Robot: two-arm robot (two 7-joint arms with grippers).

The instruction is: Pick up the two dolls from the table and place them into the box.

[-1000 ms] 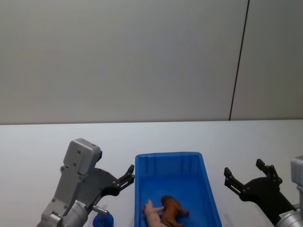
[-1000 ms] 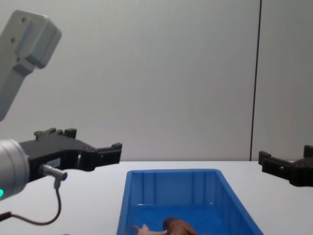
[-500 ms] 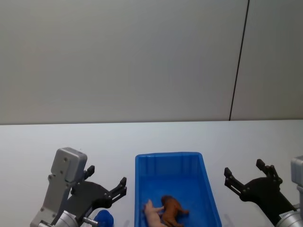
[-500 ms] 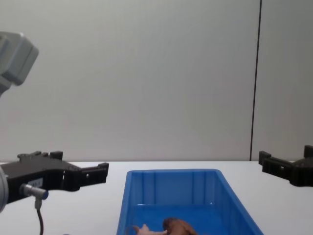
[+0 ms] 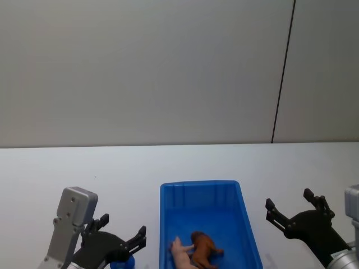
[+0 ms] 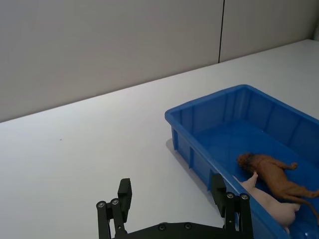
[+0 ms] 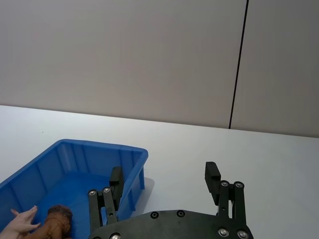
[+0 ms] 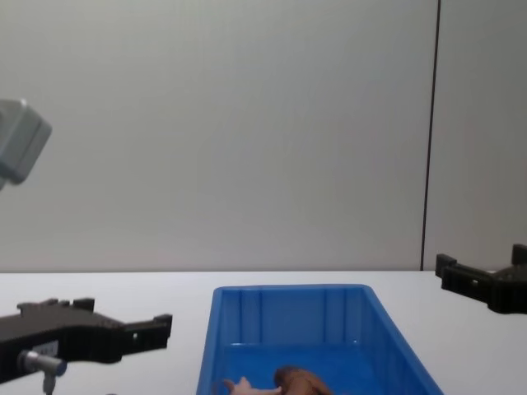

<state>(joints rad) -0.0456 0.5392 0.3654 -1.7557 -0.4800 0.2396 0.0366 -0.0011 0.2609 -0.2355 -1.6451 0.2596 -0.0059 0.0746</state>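
Two dolls are lying together inside the box, at its near end: the brown lion is sprawling on its side on the blue floor, and the pale pinkish figure is lying against it on the side nearer the box's left wall, the two touching. In the left wrist view the lion is stretching its legs out along the floor with the pale figure pressed up beside it, close to the box's near wall. The box is sitting on the white table, with bare tabletop running all around it.

To the left of the box, the left gripper is hanging just above the table near the box's near left corner, its black fingers spread wide and holding nothing. A small blue object is showing just below it, too hidden to identify. To the right of the box, a little apart from its right wall, the right gripper is hovering with its fingers likewise spread apart and empty, pointing toward the far end of the table.
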